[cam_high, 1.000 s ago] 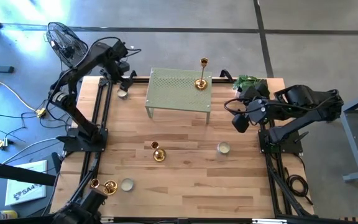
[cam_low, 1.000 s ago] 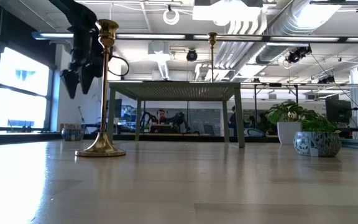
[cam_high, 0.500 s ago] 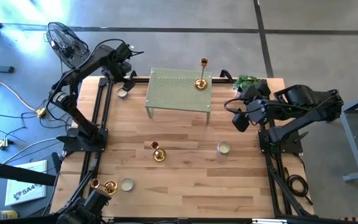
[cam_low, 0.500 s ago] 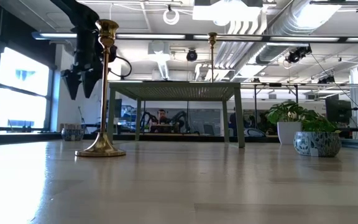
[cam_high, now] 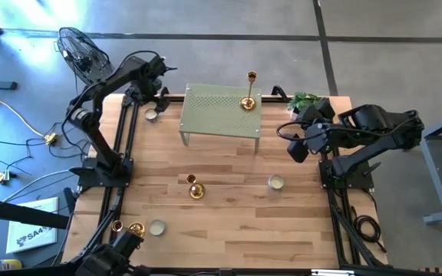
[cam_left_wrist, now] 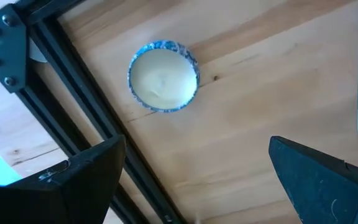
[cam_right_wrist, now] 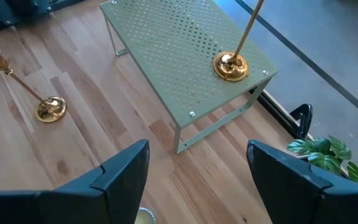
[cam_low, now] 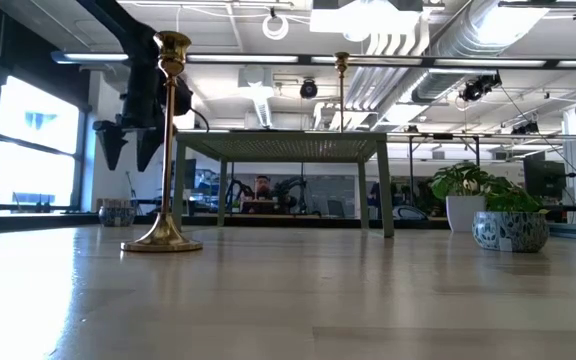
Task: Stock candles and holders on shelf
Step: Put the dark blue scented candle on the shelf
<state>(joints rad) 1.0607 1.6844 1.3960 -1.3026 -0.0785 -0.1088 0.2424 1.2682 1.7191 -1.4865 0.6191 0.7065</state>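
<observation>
A pale wooden table [cam_high: 229, 211] stands on a grey concrete floor. At its far left corner the left gripper [cam_high: 153, 103] hangs with fingers spread wide and empty, just above a candle [cam_left_wrist: 163, 76] beside the shelf [cam_high: 221, 112]. One tall holder [cam_high: 249, 92] stands on the shelf's right end. The right gripper [cam_high: 296, 147], open and empty, waits right of the shelf. Another candle [cam_high: 276, 182] and a holder [cam_high: 196, 187] sit mid-table; one holder [cam_high: 129, 229] and a candle [cam_high: 156, 227] are at the near left.

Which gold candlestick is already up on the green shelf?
The tall holder standing on the shelf, at its far right corner. The other holders stand on the wooden table.
</observation>
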